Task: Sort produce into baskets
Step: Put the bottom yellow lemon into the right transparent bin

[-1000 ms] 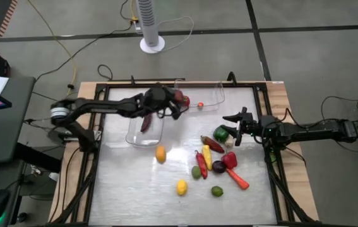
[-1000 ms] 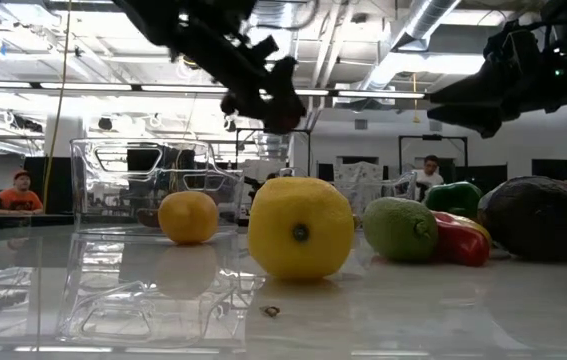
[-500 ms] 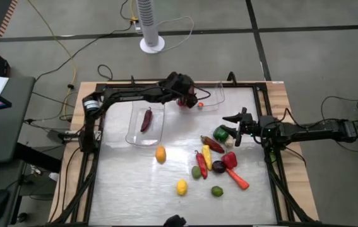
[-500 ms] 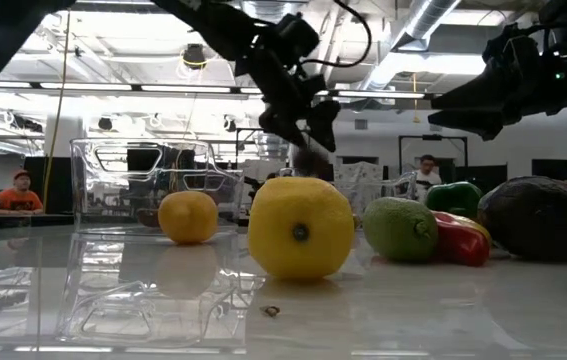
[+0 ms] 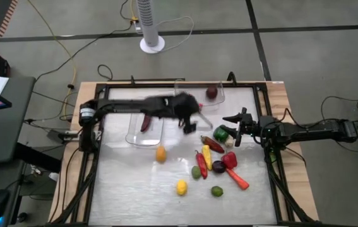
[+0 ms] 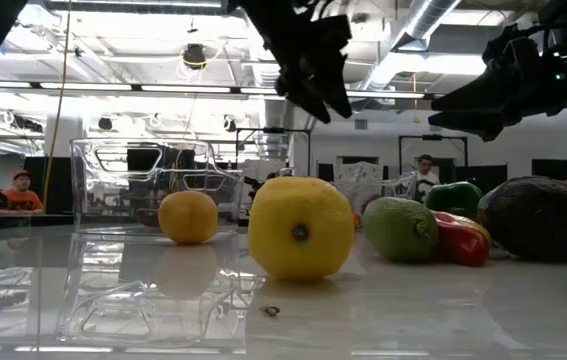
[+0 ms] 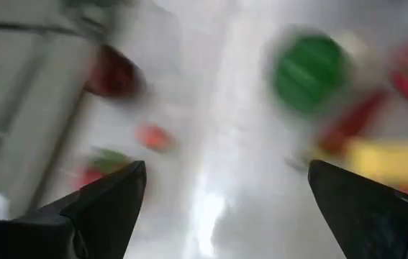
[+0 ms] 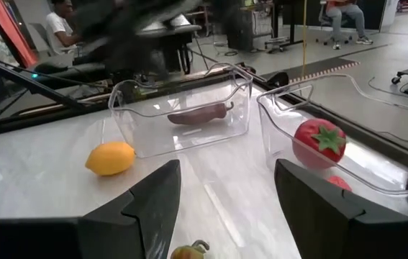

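at centre-left of the high view a clear plastic bin (image 5: 144, 128) holds a dark red pepper (image 5: 146, 121). the left gripper (image 5: 190, 120), empty and released, could scatter the produce pile (image 5: 213, 161). the right gripper (image 5: 233, 125), also released, waits nearby.

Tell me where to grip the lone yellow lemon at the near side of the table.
Grip the lemon across its middle, coming straight down from above. It is round and sits alone on the table, so fingers have free space on both sides.
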Motion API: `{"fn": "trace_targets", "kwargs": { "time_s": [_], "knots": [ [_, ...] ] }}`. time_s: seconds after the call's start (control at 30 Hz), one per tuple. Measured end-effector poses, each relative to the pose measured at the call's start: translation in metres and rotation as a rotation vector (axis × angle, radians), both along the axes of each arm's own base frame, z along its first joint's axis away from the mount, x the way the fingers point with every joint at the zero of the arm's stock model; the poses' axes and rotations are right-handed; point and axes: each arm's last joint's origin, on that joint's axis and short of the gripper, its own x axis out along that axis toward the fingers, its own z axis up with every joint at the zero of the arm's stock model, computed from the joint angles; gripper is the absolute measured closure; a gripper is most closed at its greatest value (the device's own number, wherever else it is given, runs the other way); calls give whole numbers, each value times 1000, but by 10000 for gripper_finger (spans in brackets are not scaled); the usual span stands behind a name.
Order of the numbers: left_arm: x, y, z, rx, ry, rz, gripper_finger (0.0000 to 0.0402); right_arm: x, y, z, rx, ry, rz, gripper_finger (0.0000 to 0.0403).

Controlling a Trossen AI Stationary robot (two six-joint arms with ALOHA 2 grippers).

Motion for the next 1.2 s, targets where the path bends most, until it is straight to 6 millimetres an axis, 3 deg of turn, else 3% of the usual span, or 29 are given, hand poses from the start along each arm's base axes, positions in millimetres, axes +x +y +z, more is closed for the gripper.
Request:
{"fn": "trace_targets", "kwargs": {
  "time_s": [0.2, 0.33, 0.5, 0.67, 0.87, 1.0, 1.2],
  "knots": [
    [-4, -87, -11, -64, 105, -157, 27, 0, 0, 1, 9, -10, -1, 149],
    [-2, -125, -20, -68, 7, -172, 27, 0, 0, 3, 23, -42, -2, 149],
    [-1, -146, -49, -154, -78, -114, 27, 0, 0, 3, 31, -41, -3, 149],
    [-1, -167, -77, -251, 20, -181, 27, 0, 0, 2, 33, -27, -4, 149],
    [-15, -207, -82, -404, 118, -374, 27, 0, 0, 0, 24, -9, -3, 149],
    [-25, -226, -85, -311, 137, -393, 27, 0, 0, 0, 24, -8, -4, 149],
    [-24, -243, -106, -175, 131, -405, 27, 0, 0, 0, 36, -12, -5, 149]
  ]
}}
